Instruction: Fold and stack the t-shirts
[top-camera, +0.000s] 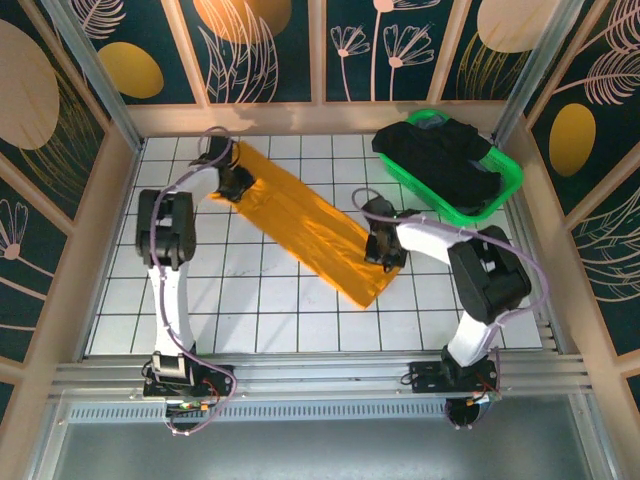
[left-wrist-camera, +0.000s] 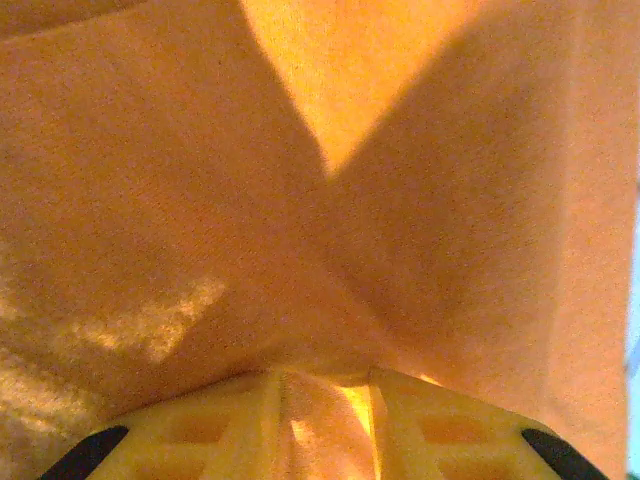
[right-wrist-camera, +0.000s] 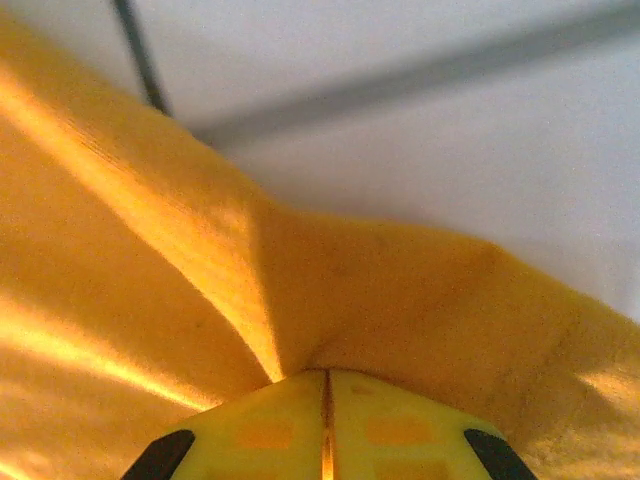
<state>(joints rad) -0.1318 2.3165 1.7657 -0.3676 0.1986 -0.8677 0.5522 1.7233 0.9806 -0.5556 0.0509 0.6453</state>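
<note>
The mustard t-shirt lies folded into one long band on the white tiled counter. It runs on a slant from near the far left corner down towards the middle of the right side, where its near end stops short of the near edge.

The left arm reaches to the band's far left end. In the left wrist view its yellow fingers have a ridge of the orange cloth between them, but the left jaws are opening to let go of the mustard t-shirt.

The right arm bends in from the right edge to the band's near right end. In the right wrist view its fingers meet along a thin seam, and the cloth puckers into their tips above bare tile. The right jaws are together, nipping the shirt's edge.

The black t-shirt sits bunched in the green basket at the counter's far right corner, apart from both arms.
</note>
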